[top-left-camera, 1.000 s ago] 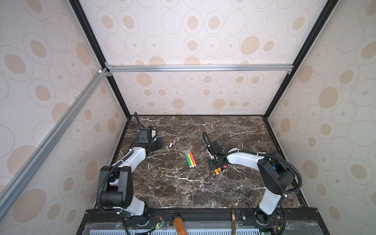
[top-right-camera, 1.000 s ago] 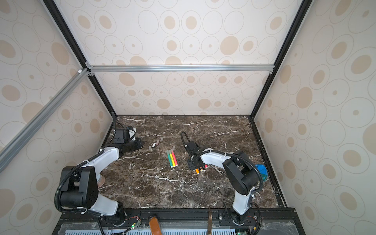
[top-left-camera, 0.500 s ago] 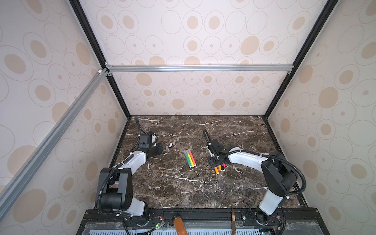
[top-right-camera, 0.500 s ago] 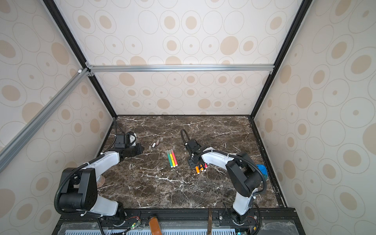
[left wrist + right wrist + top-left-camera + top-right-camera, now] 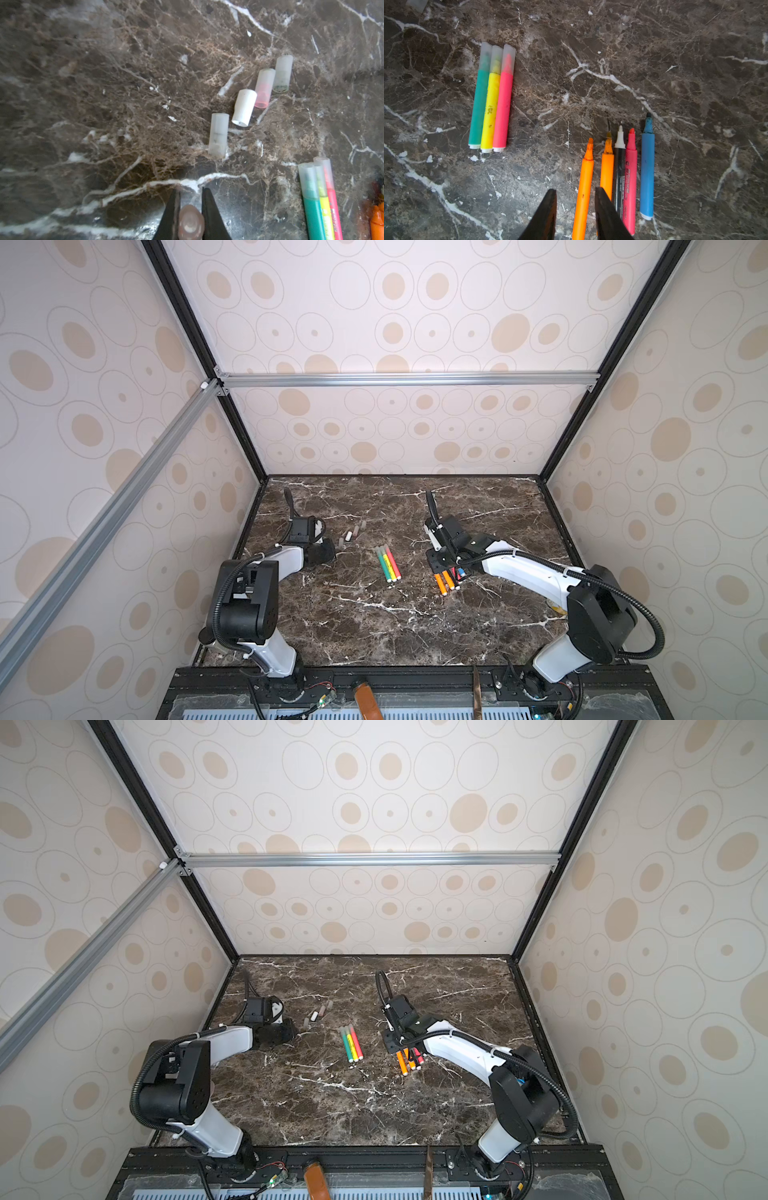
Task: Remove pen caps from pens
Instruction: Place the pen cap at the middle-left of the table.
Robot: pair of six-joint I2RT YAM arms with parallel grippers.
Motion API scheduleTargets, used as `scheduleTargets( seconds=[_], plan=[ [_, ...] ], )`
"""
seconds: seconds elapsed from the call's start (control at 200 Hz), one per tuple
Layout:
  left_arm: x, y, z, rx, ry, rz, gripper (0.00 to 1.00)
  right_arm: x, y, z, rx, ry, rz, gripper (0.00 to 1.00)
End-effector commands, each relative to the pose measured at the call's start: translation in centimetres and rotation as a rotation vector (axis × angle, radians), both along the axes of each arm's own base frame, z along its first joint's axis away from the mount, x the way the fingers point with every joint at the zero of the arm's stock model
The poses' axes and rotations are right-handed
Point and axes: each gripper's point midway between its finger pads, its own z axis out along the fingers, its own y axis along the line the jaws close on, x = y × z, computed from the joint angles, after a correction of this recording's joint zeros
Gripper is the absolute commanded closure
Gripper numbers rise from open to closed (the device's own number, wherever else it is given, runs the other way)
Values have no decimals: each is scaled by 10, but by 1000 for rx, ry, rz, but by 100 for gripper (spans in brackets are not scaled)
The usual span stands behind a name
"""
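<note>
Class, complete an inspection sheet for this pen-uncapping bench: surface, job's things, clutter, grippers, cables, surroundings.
Surface: dark marble-look tabletop, white veins.
Job's things: three capped pens side by side mid-table; five uncapped pens in a row; four loose caps on the table.
Clutter: brown object at the front edge, cannot tell what.
Grippers: left gripper, fingers shut on a fifth cap; right gripper, fingers part open, empty, well above an orange pen.
Cables: black cable looping above each wrist.
Surroundings: circle-patterned walls, silver bars.
</note>
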Motion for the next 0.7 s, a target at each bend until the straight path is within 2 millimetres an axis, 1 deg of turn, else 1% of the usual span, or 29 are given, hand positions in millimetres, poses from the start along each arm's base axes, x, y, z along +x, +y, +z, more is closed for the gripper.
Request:
scheduleTargets(
  seconds=[0.0,0.16,0.27,0.385,0.695],
  plan=[
    [23,6,12,22,-57,8,94,-2,2,2,12,12,-1,66],
    [33,9,3,42,-39,7,90,-2,4,1,21,19,-3,66],
    [37,5,0,24,-36,-5,88,-1,5,1,18,21,-3,66],
    [39,0,-3,3,-36,-21,84,0,5,-2,16,28,-6,66],
    [43,0,-6,4,-35,-22,74,3,16,-10,27,61,7,66]
  ],
)
